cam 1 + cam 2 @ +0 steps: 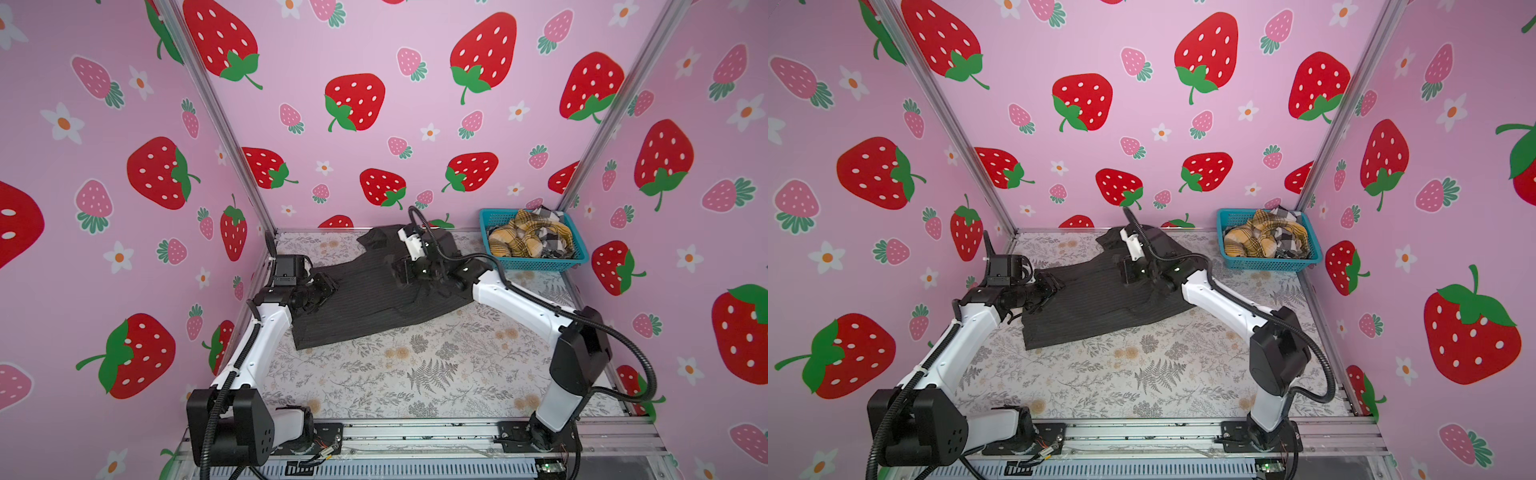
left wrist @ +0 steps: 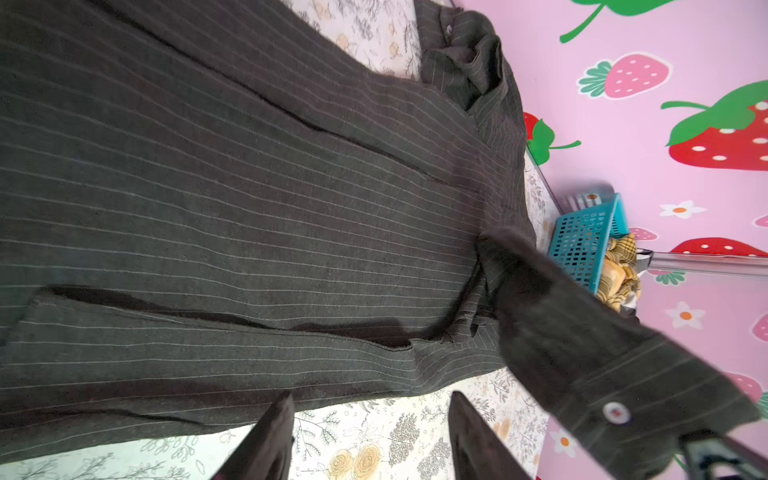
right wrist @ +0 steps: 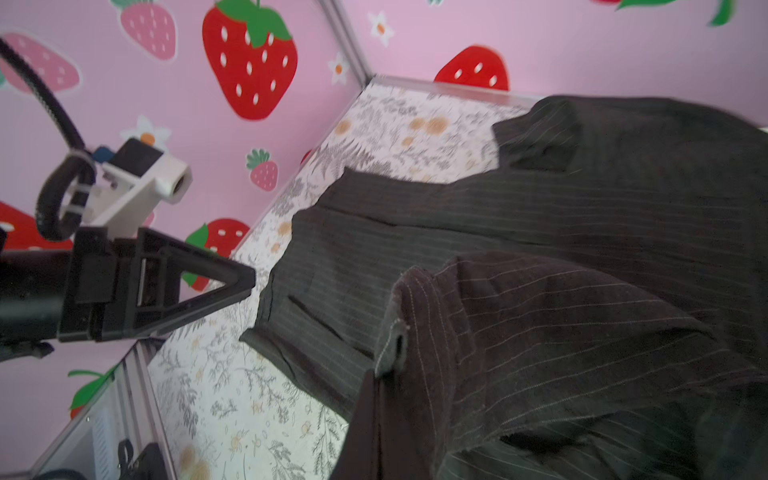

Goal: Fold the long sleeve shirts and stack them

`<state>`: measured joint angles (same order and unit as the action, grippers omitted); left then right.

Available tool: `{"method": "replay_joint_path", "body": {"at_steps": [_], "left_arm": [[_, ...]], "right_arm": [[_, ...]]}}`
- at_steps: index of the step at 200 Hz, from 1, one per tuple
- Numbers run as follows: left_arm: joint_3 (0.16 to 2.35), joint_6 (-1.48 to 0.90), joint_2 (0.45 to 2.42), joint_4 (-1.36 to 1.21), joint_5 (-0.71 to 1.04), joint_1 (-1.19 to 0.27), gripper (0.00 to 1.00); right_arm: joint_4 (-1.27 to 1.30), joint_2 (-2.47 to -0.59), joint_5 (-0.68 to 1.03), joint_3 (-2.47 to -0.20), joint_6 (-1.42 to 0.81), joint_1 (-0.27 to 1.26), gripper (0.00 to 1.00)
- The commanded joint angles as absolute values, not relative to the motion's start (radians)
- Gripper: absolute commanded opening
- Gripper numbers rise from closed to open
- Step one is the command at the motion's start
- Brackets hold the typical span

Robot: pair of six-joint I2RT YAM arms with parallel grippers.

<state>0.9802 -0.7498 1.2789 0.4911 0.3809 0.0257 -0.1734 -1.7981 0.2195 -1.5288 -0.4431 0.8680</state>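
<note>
1. Extends the left arm (image 1: 270, 328) low and forward over the counter (image 1: 415, 374), wrist roughly level.
2. Holds the left jaws spread and released, gripping nothing; shows bare floral counter between them in the left wrist view.
3. Finds the charcoal pinstriped shirt (image 1: 365, 299) just ahead of the left jaws, spread flat, its near edge just beyond the tips.
4. Bends the right arm (image 1: 511, 299) inward over the far part of the same shirt (image 1: 1096, 299), wrist tipped down.
5. Clenches the right jaws on the shirt's sleeve cuff (image 2: 623, 395), raised off the cloth below; places a pale button (image 2: 616, 412) just short of those jaws.
6. Trails the sleeve from the right jaws back to the shirt body (image 3: 582, 208).
7. Sets a teal mesh basket (image 1: 536, 262) beyond the right jaws, well apart, in the far corner, holding a bundled mustard plaid shirt (image 1: 519, 243) and a black-and-white check shirt (image 1: 555, 245).
8. Encloses everything in pink strawberry-print walls (image 1: 374, 41) with aluminium corner rails.
</note>
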Motion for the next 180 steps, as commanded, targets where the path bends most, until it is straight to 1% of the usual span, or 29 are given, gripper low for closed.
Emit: {"method": "replay_joint_path", "body": {"at_steps": [1,4,8,12,19,23,25,28,36,52,64,84,114,129,159,180], "left_arm": [[0.897,-0.852,1.275,0.406,0.463,0.052,0.61],[0.889,-0.856,1.273,0.399,0.465,0.053,0.61],[0.877,-0.860,1.273,0.393,0.465,0.055,0.62],[0.867,-0.862,1.274,0.388,0.466,0.056,0.62],[0.858,-0.859,1.282,0.385,0.466,0.057,0.62],[0.853,-0.856,1.289,0.388,0.465,0.058,0.63],[0.852,-0.854,1.292,0.389,0.466,0.059,0.63],[0.849,-0.854,1.300,0.391,0.467,0.059,0.63],[0.839,-0.853,1.319,0.386,0.482,0.060,0.63],[0.819,-0.862,1.357,0.375,0.502,0.061,0.63],[0.797,-0.880,1.378,0.338,0.530,0.059,0.63],[0.776,-0.902,1.399,0.316,0.540,0.056,0.64],[0.789,-0.909,1.431,0.358,0.509,0.026,0.62],[0.797,-0.899,1.456,0.390,0.485,0.004,0.61],[0.745,-0.940,1.487,0.340,0.480,-0.007,0.61],[0.745,-0.949,1.521,0.333,0.476,-0.051,0.59]], "right_arm": [[-0.170,-1.875,0.189,-1.568,-0.432,0.948,0.00],[-0.172,-1.888,0.191,-1.572,-0.434,0.962,0.01],[-0.174,-1.902,0.189,-1.576,-0.437,0.977,0.07],[-0.174,-1.917,0.191,-1.579,-0.440,0.992,0.17],[-0.179,-1.937,0.192,-1.583,-0.440,1.013,0.38],[-0.184,-1.945,0.192,-1.586,-0.442,1.022,0.48],[-0.186,-1.946,0.187,-1.586,-0.443,1.025,0.50],[-0.190,-1.947,0.180,-1.586,-0.444,1.028,0.56],[-0.194,-1.934,0.154,-1.578,-0.455,1.032,0.62],[-0.224,-1.886,0.066,-1.558,-0.483,1.013,0.69],[-0.250,-1.847,0.036,-1.544,-0.513,0.976,0.70],[-0.275,-1.795,0.030,-1.494,-0.551,0.907,0.70],[-0.296,-1.765,0.054,-1.403,-0.571,0.801,0.61],[-0.289,-1.761,0.091,-1.363,-0.586,0.750,0.59],[-0.283,-1.768,0.106,-1.319,-0.581,0.720,0.58],[-0.254,-1.773,0.125,-1.281,-0.596,0.714,0.57]]}}
